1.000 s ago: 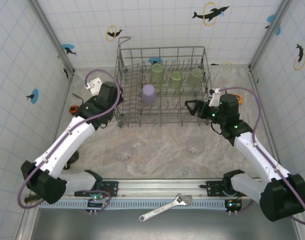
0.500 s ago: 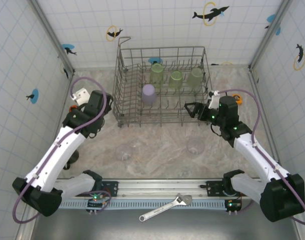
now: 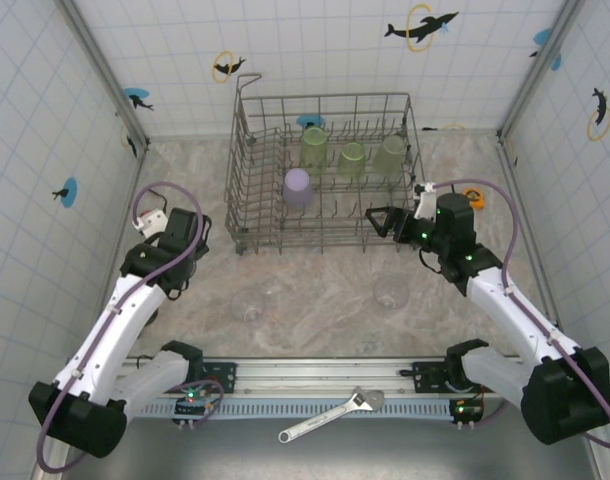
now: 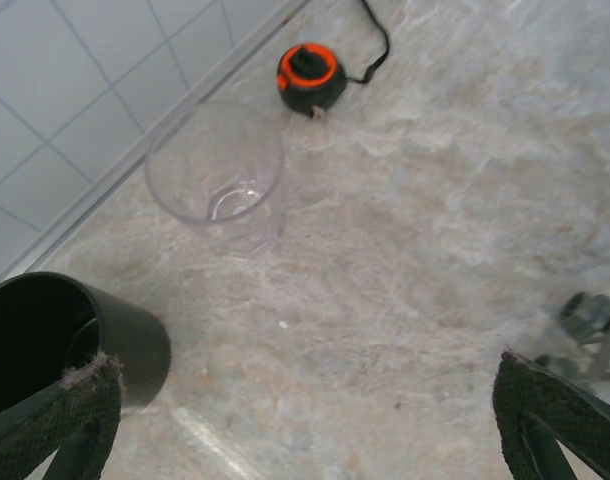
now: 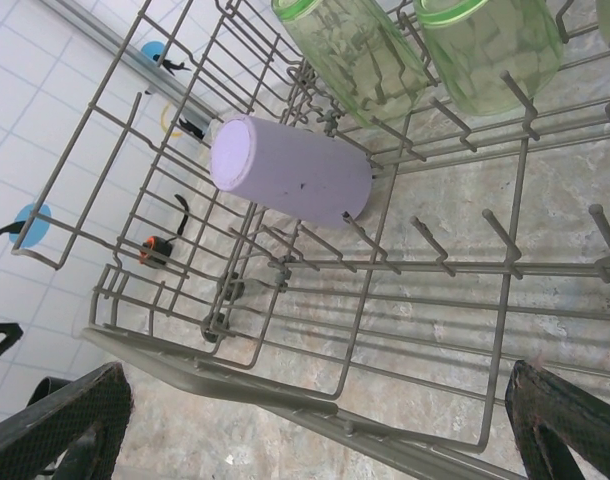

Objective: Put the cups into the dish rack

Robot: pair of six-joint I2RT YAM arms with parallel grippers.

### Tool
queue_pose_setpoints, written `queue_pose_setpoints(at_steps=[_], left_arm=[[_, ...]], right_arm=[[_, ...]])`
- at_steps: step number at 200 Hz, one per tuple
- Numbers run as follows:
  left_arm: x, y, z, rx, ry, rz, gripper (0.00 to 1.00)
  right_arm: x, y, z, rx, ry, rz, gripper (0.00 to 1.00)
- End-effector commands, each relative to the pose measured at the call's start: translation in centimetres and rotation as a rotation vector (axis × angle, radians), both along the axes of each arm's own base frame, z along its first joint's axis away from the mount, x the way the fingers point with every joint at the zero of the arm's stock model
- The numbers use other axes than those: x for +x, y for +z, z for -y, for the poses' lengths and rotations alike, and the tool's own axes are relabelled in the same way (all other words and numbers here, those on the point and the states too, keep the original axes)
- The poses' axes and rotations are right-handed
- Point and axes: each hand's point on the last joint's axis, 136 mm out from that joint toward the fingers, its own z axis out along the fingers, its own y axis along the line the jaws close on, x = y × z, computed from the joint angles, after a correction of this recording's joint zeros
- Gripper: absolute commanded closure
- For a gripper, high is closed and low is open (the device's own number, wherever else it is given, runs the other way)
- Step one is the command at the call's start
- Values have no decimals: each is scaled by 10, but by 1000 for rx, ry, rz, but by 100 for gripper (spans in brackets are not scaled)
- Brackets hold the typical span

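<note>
Rack loading looks partly done, by my reckoning. The large grey wire dish rack (image 3: 247,170) sits at twelve o'clock on the marbled table (image 3: 325,275). Three translucent light green tumblers (image 3: 352,158) stand mouth-down over its far tines. An opaque lavender tumbler (image 5: 285,172) leans on the tines at eight o'clock of them. I take it they are inverted so that they drain and the tines stop them rolling.

My right gripper (image 3: 383,222) hangs over the rack itself, at its four o'clock side. Its fingers are spread wide with nothing between them.

My left gripper (image 4: 305,430) is spread just as wide and is also empty, over the table's nine o'clock side, well apart from the rack. In its wrist view an upright clear colourless tumbler (image 4: 215,175) stands at eleven o'clock. A dark black mug (image 4: 65,340) sits at eight o'clock, just beside my left finger. A small orange-and-black tape measure (image 4: 310,78) lies at twelve o'clock near the tiled wall (image 4: 75,90).

Two more clear tumblers (image 3: 249,303) wait at six o'clock of the rack. I judge the wide spread suits the mug's girth, which looks the likeliest next pick.
</note>
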Motion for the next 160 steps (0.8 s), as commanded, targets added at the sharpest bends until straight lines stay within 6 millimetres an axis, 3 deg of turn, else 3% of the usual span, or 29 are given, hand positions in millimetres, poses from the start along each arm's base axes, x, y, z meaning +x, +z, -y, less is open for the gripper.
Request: queue_pose_setpoints(at_steps=[1,69,160], left_arm=[[-14,-14,-10,23,-1,-91,3],[-21,-50,-30,-51,40,-196,3],[-21,-66,-68,-113,154,-246,3]], right_arm=[[-1,0,-5,12,22,15,1],[1,4,-16,39,64,31,1],[-2,15,-26,31,85,41,1]])
